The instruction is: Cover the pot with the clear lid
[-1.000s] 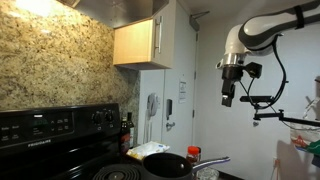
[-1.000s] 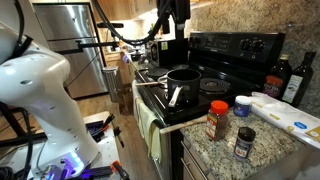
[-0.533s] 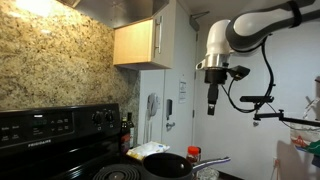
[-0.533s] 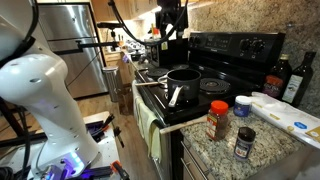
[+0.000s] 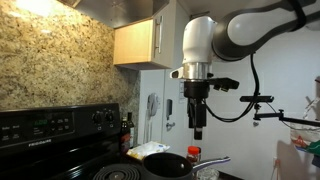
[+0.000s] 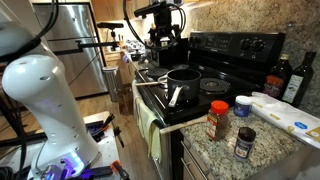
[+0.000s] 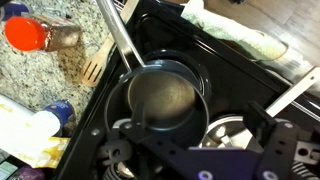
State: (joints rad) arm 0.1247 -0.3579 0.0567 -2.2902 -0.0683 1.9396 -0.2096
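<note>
The black pot (image 7: pixel 160 100) sits on the black stove with its long silver handle (image 7: pixel 120 35) pointing toward the stove's front edge. It also shows in both exterior views (image 5: pixel 168 165) (image 6: pixel 183 80). A round glassy disc with a small bright knob, seemingly the clear lid (image 7: pixel 222 130), lies on the burner beside the pot, partly hidden by my gripper. My gripper (image 7: pixel 200 140) hangs above the stove, jaws spread and empty. It points straight down in both exterior views (image 5: pixel 197 127) (image 6: pixel 165 42).
On the granite counter are a red-capped spice jar (image 7: pixel 35 35), a wooden spatula (image 7: pixel 92 65), a white-capped blue jar (image 7: pixel 45 118) and more jars (image 6: pixel 218 118). A folded towel (image 7: pixel 240 35) hangs on the front of the stove. Dark bottles (image 6: pixel 280 75) stand at the wall.
The arm has swung across toward the stove and lowered the gripper over it. The pot and the other things have not moved.
</note>
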